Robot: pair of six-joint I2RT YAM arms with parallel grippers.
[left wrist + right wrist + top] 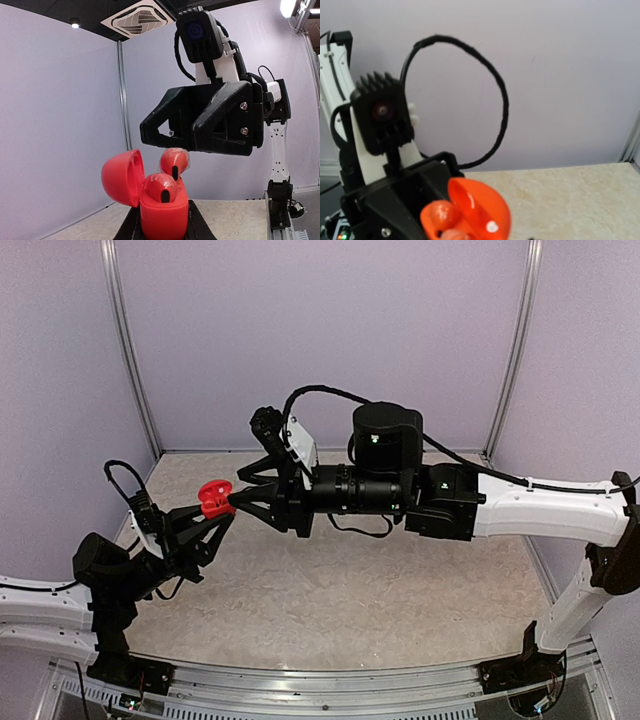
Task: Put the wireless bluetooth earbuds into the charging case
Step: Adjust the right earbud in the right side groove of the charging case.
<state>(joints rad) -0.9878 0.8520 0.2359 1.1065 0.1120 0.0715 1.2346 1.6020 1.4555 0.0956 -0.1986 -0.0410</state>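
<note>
My left gripper point(208, 512) is shut on an open red charging case point(214, 497) and holds it upright above the table. In the left wrist view the case point(165, 212) sits between my fingers point(129, 227), with its lid point(121, 176) swung open to the left. One red earbud point(161, 187) sits in the case. My right gripper point(236, 500) is closing on a second red earbud point(174, 161), which stands higher over the far slot. In the right wrist view the lid point(482, 210) and the seated earbud point(439, 216) show at the bottom edge. My right fingertips are out of that view.
The beige table point(350, 580) is enclosed by pale purple walls with metal corner posts point(130, 350). A black cable point(490, 80) loops above the left wrist camera. No other earbuds or cases show.
</note>
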